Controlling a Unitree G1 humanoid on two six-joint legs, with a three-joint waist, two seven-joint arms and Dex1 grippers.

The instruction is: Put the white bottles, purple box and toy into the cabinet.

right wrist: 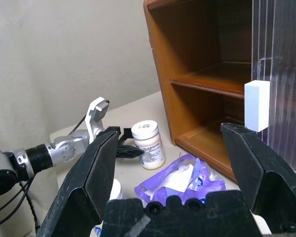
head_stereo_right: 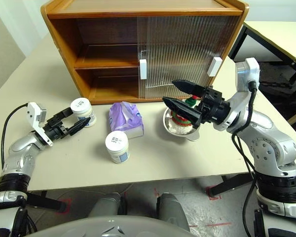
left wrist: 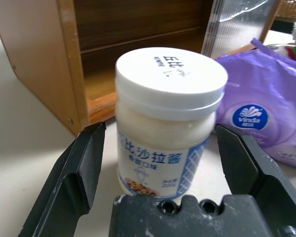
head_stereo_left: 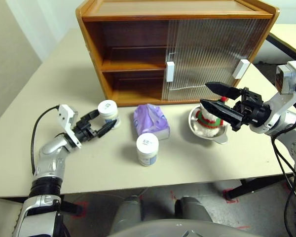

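Two white bottles stood upright on the table [head_stereo_left: 49, 74]: the near bottle [head_stereo_left: 147, 148] stood alone, while the far bottle [head_stereo_left: 108, 112] stood between the spread fingers of the left gripper [head_stereo_left: 99, 122], ungripped. Beyond lay the purple box [head_stereo_left: 151, 120], the toy [head_stereo_left: 209, 120] in a bowl [head_stereo_left: 213, 134] under the open, empty right gripper [head_stereo_left: 218, 97], then the cabinet [head_stereo_left: 133, 54], left side open.

Bright, even light fr. above; soft short shadows under items on surface [head_stereo_left: 227, 153]. Mild glare on cabinet [head_stereo_left: 138, 54] ribbed doors. Head views sharp w/ slight edge bending. Wrist views: near claw fingers [left wrist: 74, 182] slightly soft.
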